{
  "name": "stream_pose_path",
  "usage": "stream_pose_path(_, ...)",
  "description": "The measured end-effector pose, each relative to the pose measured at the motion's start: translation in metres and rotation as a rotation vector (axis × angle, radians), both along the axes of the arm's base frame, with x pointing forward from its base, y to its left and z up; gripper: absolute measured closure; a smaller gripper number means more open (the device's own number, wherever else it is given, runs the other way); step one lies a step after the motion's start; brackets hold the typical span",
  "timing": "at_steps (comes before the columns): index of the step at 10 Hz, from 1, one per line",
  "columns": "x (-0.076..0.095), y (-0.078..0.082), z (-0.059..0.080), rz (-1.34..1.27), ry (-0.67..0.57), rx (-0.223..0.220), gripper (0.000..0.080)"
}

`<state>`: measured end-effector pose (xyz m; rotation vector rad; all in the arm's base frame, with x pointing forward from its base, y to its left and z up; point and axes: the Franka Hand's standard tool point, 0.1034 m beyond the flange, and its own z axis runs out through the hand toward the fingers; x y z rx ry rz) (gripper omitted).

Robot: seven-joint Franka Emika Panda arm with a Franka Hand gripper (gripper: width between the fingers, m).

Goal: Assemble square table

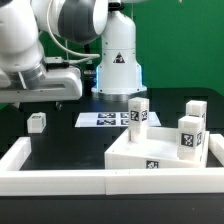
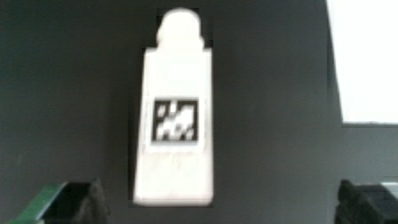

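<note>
Right now three legs (image 1: 138,112) stand on the slab (image 1: 160,150), one (image 1: 37,122) apart; gripper (image 2: 210,203) wide open, empty.

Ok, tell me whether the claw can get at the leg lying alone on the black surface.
Probably yes. The claw is open over the leg, and nothing lies against the leg's sides in the wrist view. The leg sits off centre between the fingertips, so a small shift may help.
</note>
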<state>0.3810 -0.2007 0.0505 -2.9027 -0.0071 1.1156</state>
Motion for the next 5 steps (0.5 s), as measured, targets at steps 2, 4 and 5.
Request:
stream_pose_path(2,-0.005,-0.011,-0.004,0.031,0.123,-0.021,0.0150)
stream_pose_path(4,-0.015,-0.016,-0.006,0.060,0.198,-0.035,0.0150)
stream_pose_path(5,-0.020,-0.018,-0.009,0.059,0.242,-0.038,0.0150)
